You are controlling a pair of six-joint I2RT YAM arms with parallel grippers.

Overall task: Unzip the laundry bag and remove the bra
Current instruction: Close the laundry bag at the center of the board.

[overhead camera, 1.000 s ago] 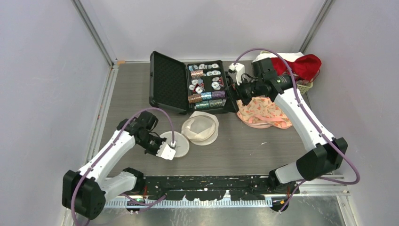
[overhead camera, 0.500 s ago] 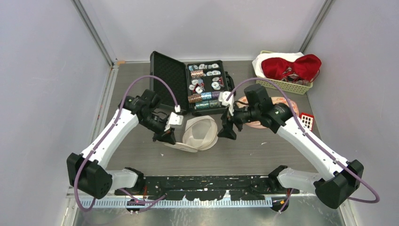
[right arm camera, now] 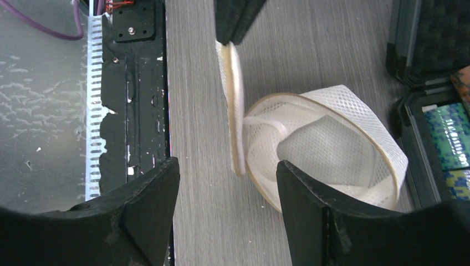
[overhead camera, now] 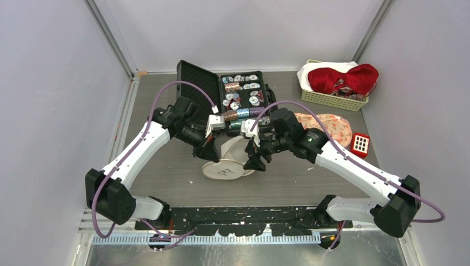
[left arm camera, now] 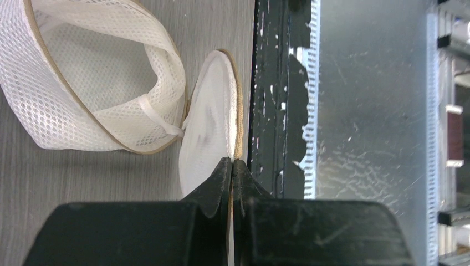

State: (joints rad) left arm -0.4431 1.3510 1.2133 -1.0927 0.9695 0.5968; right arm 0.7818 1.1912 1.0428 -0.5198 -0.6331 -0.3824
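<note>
Two grippers at mesh laundry bag (overhead camera: 237,148), frame centre | left gripper (left arm camera: 231,166) pinched shut on its round lid (left arm camera: 213,124) | right gripper (right arm camera: 227,180) parted, empty | peach bra (overhead camera: 328,125) outside, centre-right | tip: hold lid steady, straddle rim squarely.

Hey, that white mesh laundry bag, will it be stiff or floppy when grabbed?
The laundry bag has mesh sagging inward between its tan rims, so it likely crumples under a pinch. Its lid holds a flat disc shape with the left gripper pinching its edge, suggesting a stiffer hoop. It looks light and may slide.
</note>
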